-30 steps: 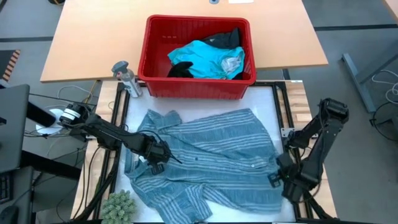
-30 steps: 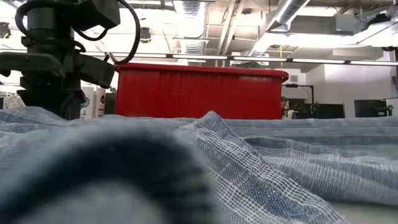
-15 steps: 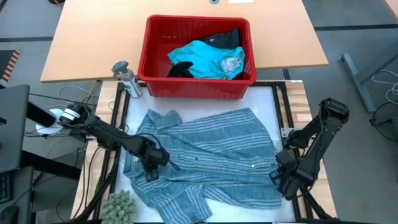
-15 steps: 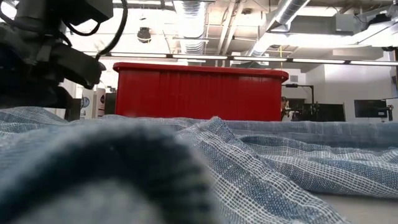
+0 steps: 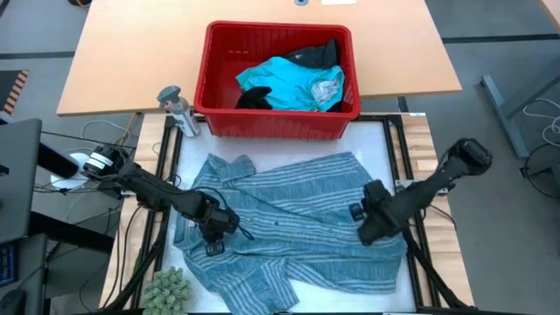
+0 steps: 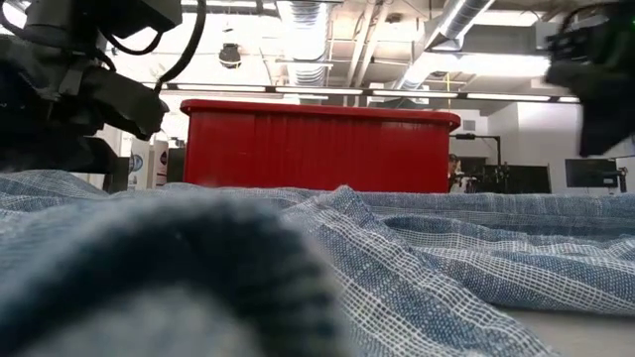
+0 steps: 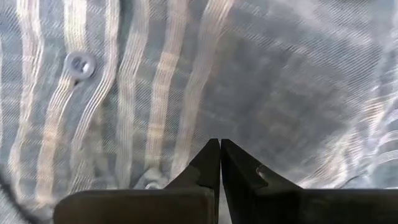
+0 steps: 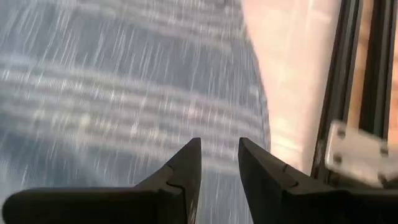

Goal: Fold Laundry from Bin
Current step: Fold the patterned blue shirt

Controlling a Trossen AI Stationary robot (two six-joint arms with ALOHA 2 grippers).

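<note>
Fingers of left gripper (image 7: pixel 219 155) pressed together, tips down on striped shirt (image 5: pixel 289 227) near a button (image 7: pixel 79 64); fingers of right gripper (image 8: pixel 217 155) narrowly apart, holding nothing, over shirt's right edge. Shirt spread flat on desk (image 5: pixel 389 144) before red bin (image 5: pixel 214 118), turquoise and black laundry (image 5: pixel 293 80) inside. Grey bottle (image 5: pixel 178 109) beside bin.

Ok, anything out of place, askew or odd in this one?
Nothing serious. The striped shirt lies spread but rumpled, its near left part bunched under the left tool, which is shut. The right tool hovers slightly open over its right side. Turquoise and black clothes sit in the bin.
</note>
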